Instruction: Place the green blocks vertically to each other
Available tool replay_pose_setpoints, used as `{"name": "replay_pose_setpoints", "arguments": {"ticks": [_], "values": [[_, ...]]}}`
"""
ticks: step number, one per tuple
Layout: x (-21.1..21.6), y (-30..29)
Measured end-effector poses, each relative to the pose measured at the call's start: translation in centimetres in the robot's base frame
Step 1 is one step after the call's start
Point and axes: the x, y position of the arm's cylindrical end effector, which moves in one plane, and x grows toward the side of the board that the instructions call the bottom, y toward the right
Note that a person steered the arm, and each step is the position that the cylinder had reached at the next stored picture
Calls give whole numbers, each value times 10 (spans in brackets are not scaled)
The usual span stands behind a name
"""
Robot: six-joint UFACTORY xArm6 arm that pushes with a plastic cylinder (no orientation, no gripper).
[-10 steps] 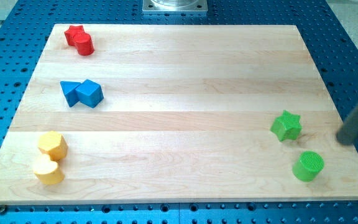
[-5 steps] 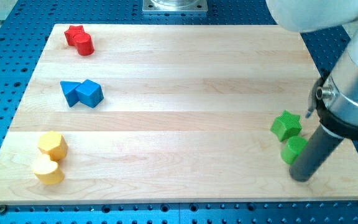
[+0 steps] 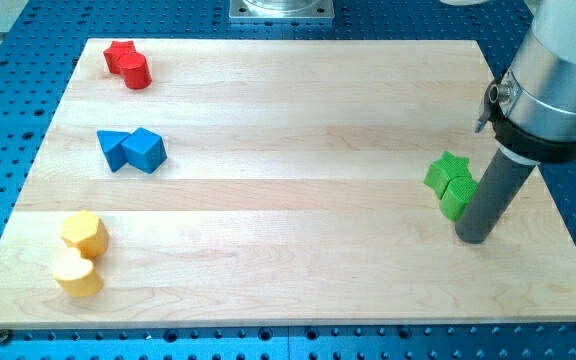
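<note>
Your rod carries no fingers, so nothing is grasped; my tip [image 3: 473, 238] rests on the tabletop [image 3: 298, 230] at the view's right, touching the lower right side of the green cylinder [image 3: 457, 197]. The green star [image 3: 445, 170] sits just behind that cylinder and touching it, the pair standing side by side on the tabletop. At the view's left, well apart, lie paired red blocks [image 3: 128, 64], blue blocks [image 3: 133, 149] and yellow blocks [image 3: 80, 252].
</note>
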Motion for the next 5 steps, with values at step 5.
{"name": "replay_pose_setpoints", "arguments": {"ticks": [5], "values": [[-58, 31]]}}
